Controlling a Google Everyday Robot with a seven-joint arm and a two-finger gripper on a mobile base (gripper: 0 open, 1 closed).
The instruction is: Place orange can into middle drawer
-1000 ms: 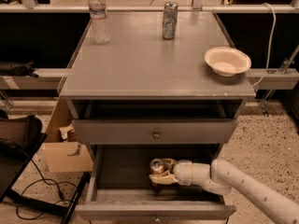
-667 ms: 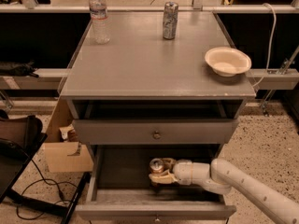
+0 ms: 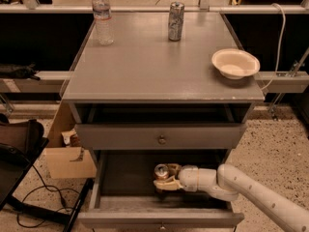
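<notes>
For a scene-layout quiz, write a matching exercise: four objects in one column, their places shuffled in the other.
1 clear plastic water bottle
2 slim silver can
3 cream round bowl
4 short orange can

A grey cabinet top, right edge
B open grey middle drawer, by the gripper
C cabinet top, back left
D cabinet top, back middle

Pairs: 1-C, 2-D, 3-A, 4-B

Matt grey wood, shiny metal, smooth plastic.
The tabletop and middle drawer are matt grey painted wood; the knob is dull metal. The bottle is clear glossy plastic, the slim can silvery metal, the bowl pale and matt. Inside the middle drawer, the smooth cream plastic hand opens by the orange can, glossy metal with a silver top.
</notes>
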